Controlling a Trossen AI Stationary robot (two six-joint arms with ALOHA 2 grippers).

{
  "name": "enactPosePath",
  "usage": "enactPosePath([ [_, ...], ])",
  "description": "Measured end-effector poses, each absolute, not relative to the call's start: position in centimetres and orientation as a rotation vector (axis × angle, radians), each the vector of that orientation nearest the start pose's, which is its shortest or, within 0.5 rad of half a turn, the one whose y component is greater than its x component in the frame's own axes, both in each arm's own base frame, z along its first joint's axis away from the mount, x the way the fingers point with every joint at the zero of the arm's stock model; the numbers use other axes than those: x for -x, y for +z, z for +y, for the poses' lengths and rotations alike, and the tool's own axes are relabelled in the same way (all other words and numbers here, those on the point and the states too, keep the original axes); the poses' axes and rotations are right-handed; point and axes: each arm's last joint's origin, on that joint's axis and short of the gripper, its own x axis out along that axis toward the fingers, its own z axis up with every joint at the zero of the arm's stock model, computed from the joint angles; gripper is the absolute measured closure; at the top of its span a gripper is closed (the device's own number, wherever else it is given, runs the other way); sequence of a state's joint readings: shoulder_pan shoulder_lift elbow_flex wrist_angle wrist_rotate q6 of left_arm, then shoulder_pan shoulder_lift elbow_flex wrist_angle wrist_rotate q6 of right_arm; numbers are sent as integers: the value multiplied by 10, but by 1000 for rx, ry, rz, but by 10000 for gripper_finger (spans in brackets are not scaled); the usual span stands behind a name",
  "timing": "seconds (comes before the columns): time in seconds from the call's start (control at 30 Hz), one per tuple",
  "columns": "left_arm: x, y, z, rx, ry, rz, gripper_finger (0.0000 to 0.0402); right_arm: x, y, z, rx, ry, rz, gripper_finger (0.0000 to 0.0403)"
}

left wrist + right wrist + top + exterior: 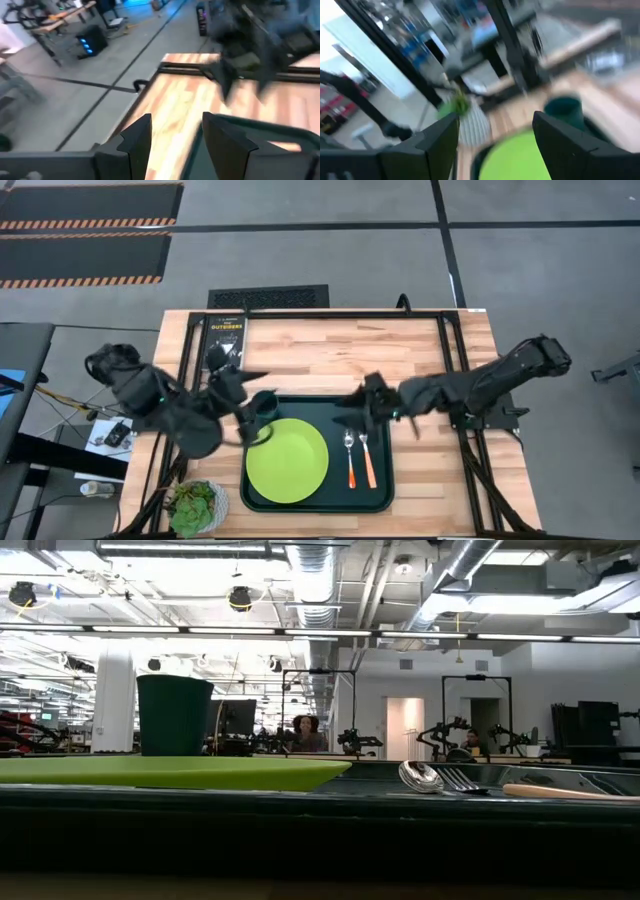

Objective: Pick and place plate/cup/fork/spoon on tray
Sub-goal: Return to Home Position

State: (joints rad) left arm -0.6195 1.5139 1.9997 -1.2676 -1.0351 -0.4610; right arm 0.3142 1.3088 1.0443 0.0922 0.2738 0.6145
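The tray is being carried by the desk near its front edge, and all four pieces are being held on it. The plate is lying flat on the tray's left half. The cup is standing upright just beyond the plate, in the tray's far left corner. The spoon and the fork are lying side by side on the tray's right half, close together and apart from the plate, with their handles pointing toward the front edge and the spoon the nearer to the plate.

The left hand is being held over the desk at the tray's far left corner, close to the cup; its fingers are being kept apart, with nothing gripped between them. The right hand is being held over the tray's far edge, beyond the heads of the spoon and fork; its fingers are being kept wide apart and are empty.

A black book is lying on the desk's far left part, and a small bowl of green leaves is sitting off the tray at the front left corner
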Motion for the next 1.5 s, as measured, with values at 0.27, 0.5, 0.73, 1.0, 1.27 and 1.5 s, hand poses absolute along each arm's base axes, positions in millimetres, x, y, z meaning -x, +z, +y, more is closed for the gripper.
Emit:
enactPosePath([
  [0.27,-168,471,-122,-30,91,315,236,-265,376,46,-485,-2,-45,127],
  [0.5,-123,474,-94,-101,-314,-80,236,-242,399,22,-402,22,-134,127],
  [0.73,-73,450,-49,-25,-285,-258,236,-204,415,0,-319,49,-158,127],
  [1.0,-34,419,-11,140,-211,-309,236,-153,427,-15,-317,-59,-191,127],
  [1.27,-23,380,-2,300,-257,-304,236,-178,364,11,-442,-87,-248,127],
  [1.5,-10,357,9,391,-286,-344,236,-163,340,28,-455,-156,-397,127],
])
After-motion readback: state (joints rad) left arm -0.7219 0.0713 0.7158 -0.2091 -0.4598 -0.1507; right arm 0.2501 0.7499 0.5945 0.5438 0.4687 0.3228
